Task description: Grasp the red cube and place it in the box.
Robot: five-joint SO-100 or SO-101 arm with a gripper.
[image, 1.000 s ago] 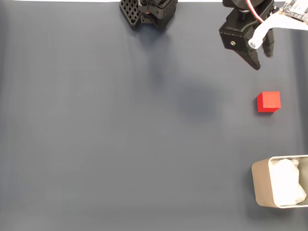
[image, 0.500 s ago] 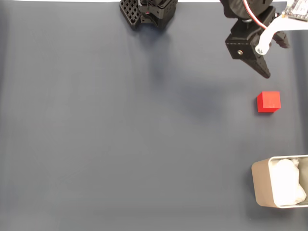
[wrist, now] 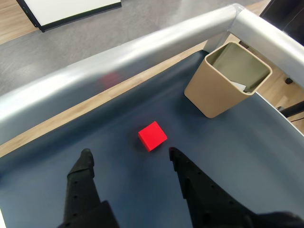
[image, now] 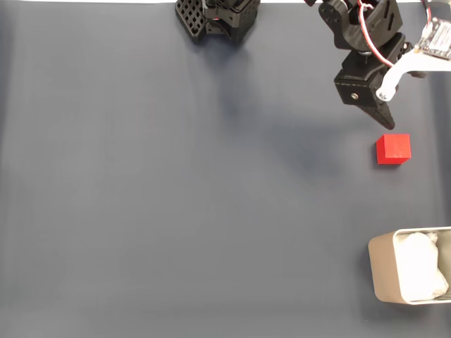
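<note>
Red cube turned cornerwise (no long axis), beyond splayed, empty hand; box well apart, bare counter around.

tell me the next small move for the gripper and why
Probably ease forward and down until the open gripper straddles the red cube. In the wrist view the cube sits on the mat just beyond the fingertips, roughly between them, untouched.
</note>
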